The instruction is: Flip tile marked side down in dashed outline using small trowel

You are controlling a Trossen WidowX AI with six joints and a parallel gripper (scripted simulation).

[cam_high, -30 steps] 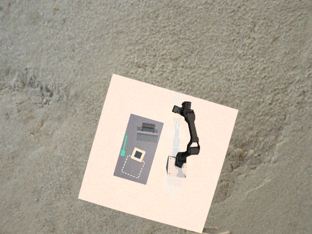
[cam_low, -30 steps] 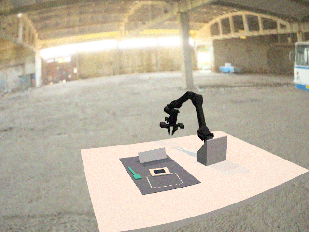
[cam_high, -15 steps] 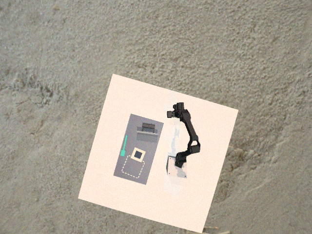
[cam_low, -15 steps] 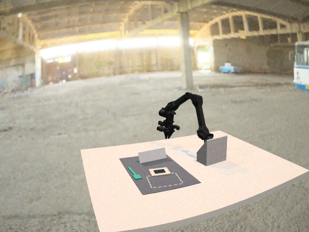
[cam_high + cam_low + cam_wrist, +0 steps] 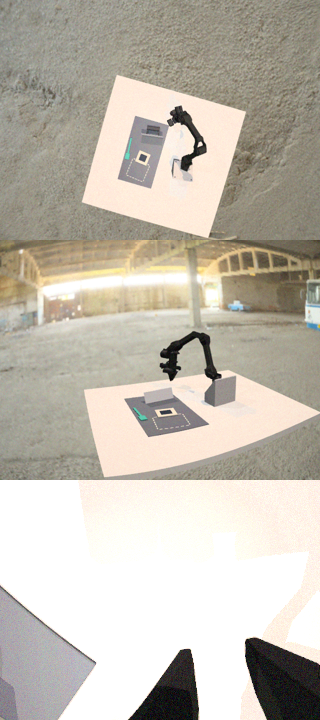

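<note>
The tile [image 5: 146,161] [image 5: 173,414] lies with its dark-centred side up on the mat [image 5: 157,178] [image 5: 149,432], overlapping or abutting the edge of the dashed outline [image 5: 135,179] [image 5: 171,428]. The trowel [image 5: 127,156] [image 5: 142,417] lies beside the tile. The gripper [image 5: 173,121] [image 5: 171,380] [image 5: 219,654] is parted, empty, and well apart from the tile. Risk: a low approach may strike the upright panel [image 5: 151,135] [image 5: 158,395] near the tile; an off-centre grasp may twist the trowel; hurried levering may slide the tile unturned. No container is visible around the tile.

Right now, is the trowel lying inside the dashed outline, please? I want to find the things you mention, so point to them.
No, the teal trowel [image 5: 128,151] [image 5: 140,415] lies beside the dashed outline [image 5: 134,178] [image 5: 172,428].
</note>
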